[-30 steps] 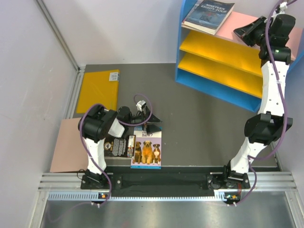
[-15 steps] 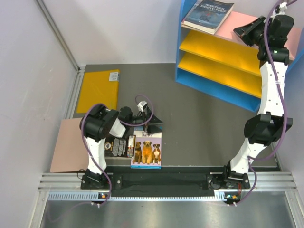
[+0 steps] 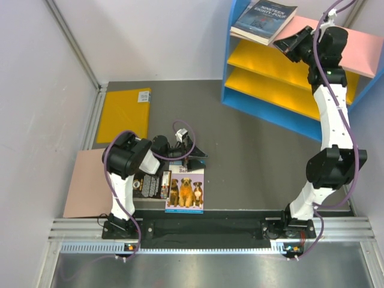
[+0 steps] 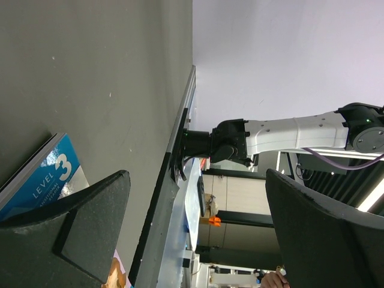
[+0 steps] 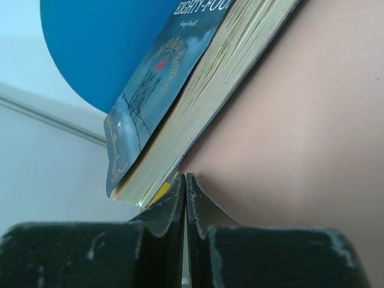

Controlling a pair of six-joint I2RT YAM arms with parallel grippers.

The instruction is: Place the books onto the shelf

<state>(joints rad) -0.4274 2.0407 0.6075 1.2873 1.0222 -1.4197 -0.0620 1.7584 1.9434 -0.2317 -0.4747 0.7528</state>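
Top external view: the shelf (image 3: 270, 113), blue-sided with yellow inner boards, stands at the far right of the dark table (image 3: 252, 162), and the right arm reaches up over it. The right gripper (image 3: 282, 43) hangs above the pink top board (image 3: 354, 48), its jaws pressed together with nothing between them. The dark navy book (image 3: 264, 19) lies flat on that board just ahead and to the left of the tips. In the right wrist view its page edge sits very near the shut fingers (image 5: 165, 207); whether they touch it cannot be told. A yellow sheet (image 3: 125, 114) lies far to the left of the left gripper (image 3: 197, 155), and a pinkish-brown board (image 3: 87, 183) lies left of that arm's base. The left gripper is low over the table with its jaws spread wide and empty. The blue book with three dogs (image 3: 185, 191) lies flat just behind and below it, toward the arm bases, and the black book (image 3: 148, 184) touches that book's left edge. The left wrist view shows a blue cover corner beneath one finger (image 4: 78, 234), probably the dog book.
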